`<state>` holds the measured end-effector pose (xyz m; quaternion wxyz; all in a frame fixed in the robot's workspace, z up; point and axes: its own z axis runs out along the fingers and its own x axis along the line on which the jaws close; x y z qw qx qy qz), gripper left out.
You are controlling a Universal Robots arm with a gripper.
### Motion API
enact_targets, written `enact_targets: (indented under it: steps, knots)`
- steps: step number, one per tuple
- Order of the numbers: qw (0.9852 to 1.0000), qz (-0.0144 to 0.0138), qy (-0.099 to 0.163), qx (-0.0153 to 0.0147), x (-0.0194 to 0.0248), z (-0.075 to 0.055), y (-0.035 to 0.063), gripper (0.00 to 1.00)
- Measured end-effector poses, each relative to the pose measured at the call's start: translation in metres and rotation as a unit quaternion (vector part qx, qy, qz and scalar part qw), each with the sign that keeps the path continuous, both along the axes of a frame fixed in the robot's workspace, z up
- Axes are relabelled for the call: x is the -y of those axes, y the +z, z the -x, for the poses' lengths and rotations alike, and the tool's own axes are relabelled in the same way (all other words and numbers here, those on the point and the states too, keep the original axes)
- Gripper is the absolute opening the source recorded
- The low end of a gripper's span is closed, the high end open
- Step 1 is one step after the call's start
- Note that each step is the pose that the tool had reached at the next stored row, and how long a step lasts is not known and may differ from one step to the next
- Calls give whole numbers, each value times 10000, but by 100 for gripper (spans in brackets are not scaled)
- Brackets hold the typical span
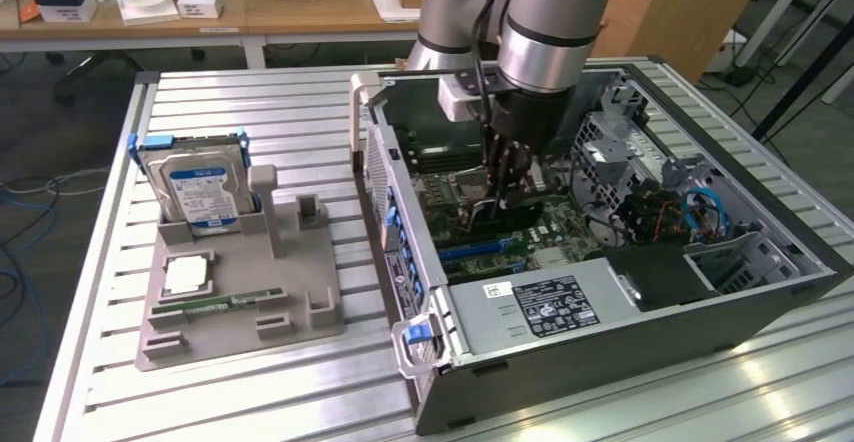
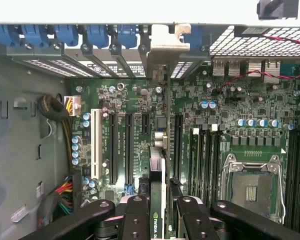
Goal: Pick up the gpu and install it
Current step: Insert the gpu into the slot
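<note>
My gripper reaches down into the open computer case and is shut on the gpu, a thin dark card held upright on its edge. In the wrist view the gpu runs edge-on from between my black fingers to the rear wall of the case. Its silver bracket stands among the blue slot latches there. The card sits over the motherboard, in line with the long black expansion slots. Whether its lower edge is in a slot is hidden.
A grey holder tray at the exterior view's left carries a silver hard drive, a processor chip and a green memory stick. Inside the case are a power supply, cable bundles and the processor socket.
</note>
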<state>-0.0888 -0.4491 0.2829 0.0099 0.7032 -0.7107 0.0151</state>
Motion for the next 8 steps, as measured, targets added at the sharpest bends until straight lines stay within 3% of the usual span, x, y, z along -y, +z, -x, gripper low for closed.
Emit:
enact_targets:
  steps: [8]
  knots:
    - [10000, 0, -2, 1, 0, 11, -56, 26]
